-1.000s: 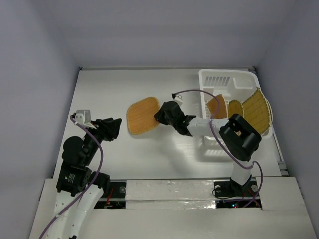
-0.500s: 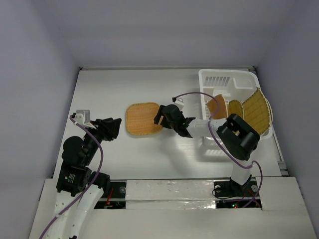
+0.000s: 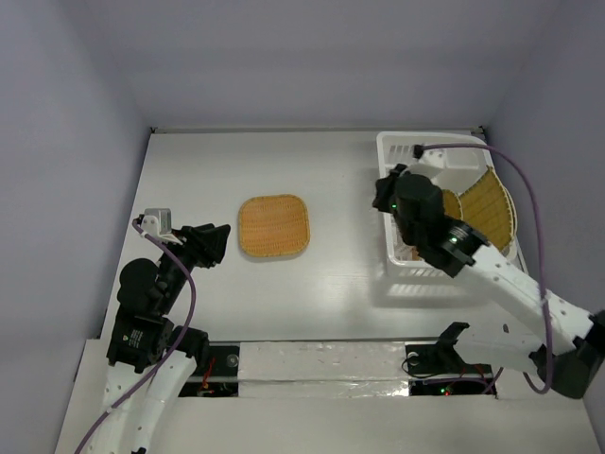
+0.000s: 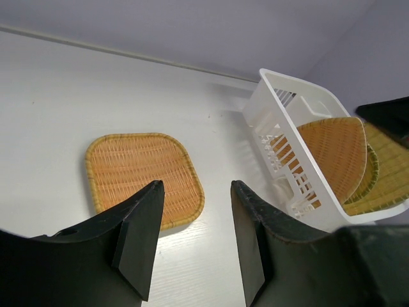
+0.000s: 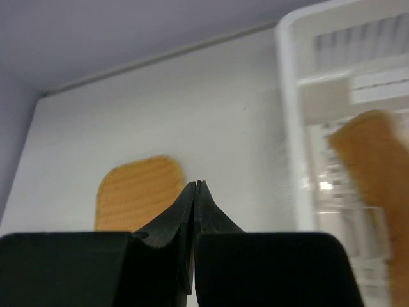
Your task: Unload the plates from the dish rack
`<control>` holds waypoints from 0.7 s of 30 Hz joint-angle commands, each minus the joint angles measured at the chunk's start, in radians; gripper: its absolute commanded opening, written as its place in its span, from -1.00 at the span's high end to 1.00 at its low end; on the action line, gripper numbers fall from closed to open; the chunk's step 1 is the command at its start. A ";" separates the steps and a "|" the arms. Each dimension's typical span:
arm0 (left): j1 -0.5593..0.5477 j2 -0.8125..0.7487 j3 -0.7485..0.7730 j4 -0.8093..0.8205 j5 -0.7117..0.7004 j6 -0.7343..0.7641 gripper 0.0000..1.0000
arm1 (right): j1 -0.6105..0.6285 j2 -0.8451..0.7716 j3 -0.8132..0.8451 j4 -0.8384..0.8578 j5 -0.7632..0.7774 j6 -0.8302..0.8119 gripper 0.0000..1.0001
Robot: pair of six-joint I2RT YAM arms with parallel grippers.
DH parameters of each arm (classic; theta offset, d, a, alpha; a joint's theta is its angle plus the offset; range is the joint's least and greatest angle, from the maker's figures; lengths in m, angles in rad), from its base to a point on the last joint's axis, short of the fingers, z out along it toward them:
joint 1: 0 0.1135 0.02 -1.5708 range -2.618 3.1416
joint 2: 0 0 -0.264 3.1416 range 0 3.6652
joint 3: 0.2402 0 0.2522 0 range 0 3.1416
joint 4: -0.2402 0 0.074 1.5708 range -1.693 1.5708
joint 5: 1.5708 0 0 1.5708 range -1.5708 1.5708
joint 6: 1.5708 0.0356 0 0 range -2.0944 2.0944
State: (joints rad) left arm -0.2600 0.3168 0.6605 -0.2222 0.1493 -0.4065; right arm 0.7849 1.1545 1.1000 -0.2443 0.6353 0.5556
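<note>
A rounded square wicker plate [image 3: 274, 226] lies flat on the white table, alone; it also shows in the left wrist view [image 4: 144, 176] and the right wrist view [image 5: 137, 192]. The white dish rack [image 3: 405, 151] stands at the back right and holds a fan-shaped plate [image 3: 489, 206] and others partly hidden behind my right arm; the left wrist view shows the rack [image 4: 281, 96] with plates [image 4: 337, 153] upright in it. My right gripper [image 3: 386, 196] is shut and empty, raised at the rack's left edge. My left gripper [image 3: 219, 242] is open and empty, left of the square plate.
Grey walls close the table at the back and both sides. A raised white ledge runs along the near edge by the arm bases. The rack's right side [image 3: 515, 248] sits near the table's right edge.
My right gripper let go of the square plate, which now lies flat on the table. The right arm drew back to the right and up to the rack's left edge. The left arm stayed still.
</note>
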 commanded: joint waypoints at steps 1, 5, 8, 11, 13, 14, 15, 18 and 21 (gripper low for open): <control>0.005 0.001 -0.007 0.043 0.016 -0.005 0.14 | -0.091 -0.084 0.012 -0.252 0.178 -0.112 1.00; 0.005 0.001 -0.007 0.043 0.016 -0.003 0.14 | -0.209 -0.124 0.041 -0.421 0.161 -0.164 0.09; 0.005 0.001 -0.007 0.043 0.015 -0.005 0.14 | -0.220 -0.079 0.070 -0.501 0.207 -0.172 -0.52; 0.005 -0.002 -0.007 0.041 0.012 -0.005 0.14 | -0.240 -0.030 0.083 -0.510 0.199 -0.198 -0.52; 0.005 -0.004 -0.007 0.040 0.009 -0.006 0.14 | -0.254 0.002 0.092 -0.515 0.185 -0.210 -0.51; 0.005 -0.004 -0.007 0.040 0.010 -0.006 0.14 | -0.263 0.013 0.096 -0.506 0.185 -0.218 -0.49; 0.005 -0.004 -0.007 0.041 0.009 -0.005 0.14 | -0.286 0.023 0.095 -0.497 0.179 -0.230 -0.47; 0.005 -0.007 -0.007 0.040 0.010 -0.006 0.14 | -0.306 0.091 0.112 -0.494 0.199 -0.255 -0.32; 0.005 -0.012 -0.007 0.043 0.010 -0.005 0.14 | -0.323 0.154 0.123 -0.498 0.185 -0.275 -0.13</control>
State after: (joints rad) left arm -0.2600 0.3164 0.6605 -0.2222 0.1501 -0.4065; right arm 0.4702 1.2675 1.1698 -0.7349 0.8017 0.3222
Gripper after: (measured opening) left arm 0.429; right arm 0.586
